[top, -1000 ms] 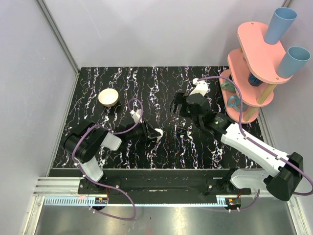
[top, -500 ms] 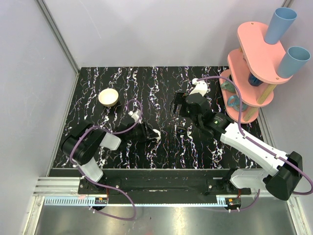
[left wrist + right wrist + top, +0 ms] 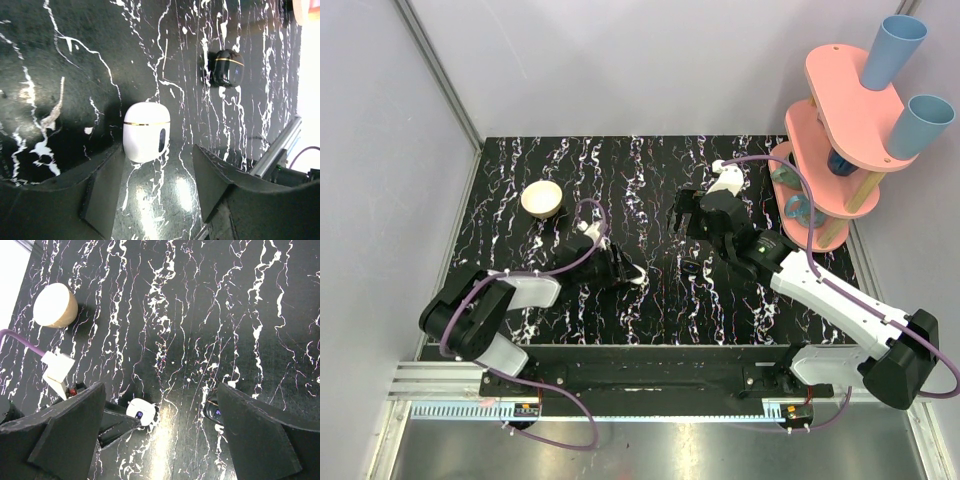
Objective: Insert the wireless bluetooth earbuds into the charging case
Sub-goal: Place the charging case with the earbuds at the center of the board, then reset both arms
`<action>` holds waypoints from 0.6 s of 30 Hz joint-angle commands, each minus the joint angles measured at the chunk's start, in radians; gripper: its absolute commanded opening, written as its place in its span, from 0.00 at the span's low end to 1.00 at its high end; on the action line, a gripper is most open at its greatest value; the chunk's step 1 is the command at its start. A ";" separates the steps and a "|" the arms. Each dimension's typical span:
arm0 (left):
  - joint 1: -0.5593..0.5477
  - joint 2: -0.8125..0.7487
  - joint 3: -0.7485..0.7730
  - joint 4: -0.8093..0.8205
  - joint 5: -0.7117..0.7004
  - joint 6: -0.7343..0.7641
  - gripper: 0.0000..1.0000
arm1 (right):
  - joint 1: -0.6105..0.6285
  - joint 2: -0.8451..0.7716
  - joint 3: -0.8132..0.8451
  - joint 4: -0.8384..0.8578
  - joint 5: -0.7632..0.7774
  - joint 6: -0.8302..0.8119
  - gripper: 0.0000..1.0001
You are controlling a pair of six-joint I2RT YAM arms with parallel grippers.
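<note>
Left end effector (image 3: 159, 167) was spread, straddling small white glossy gold-banded earbud (image 3: 146, 131) at frame centre on black marbled table (image 3: 60, 75). Right end effector (image 3: 161, 390) was spread wide. Cream round charging case (image 3: 542, 198) sat upper left.

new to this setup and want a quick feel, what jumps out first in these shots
A small white pod with a gold band sits on the black marbled table, between the open fingers of the left tool. A matching black pod sits apart from it on the same table. At the far right, a pink tiered stand holds blue cups.
</note>
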 commanded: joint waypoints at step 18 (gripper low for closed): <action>0.004 -0.707 0.144 -0.564 -0.552 0.320 0.99 | -0.048 -0.070 -0.045 -0.027 0.116 -0.020 1.00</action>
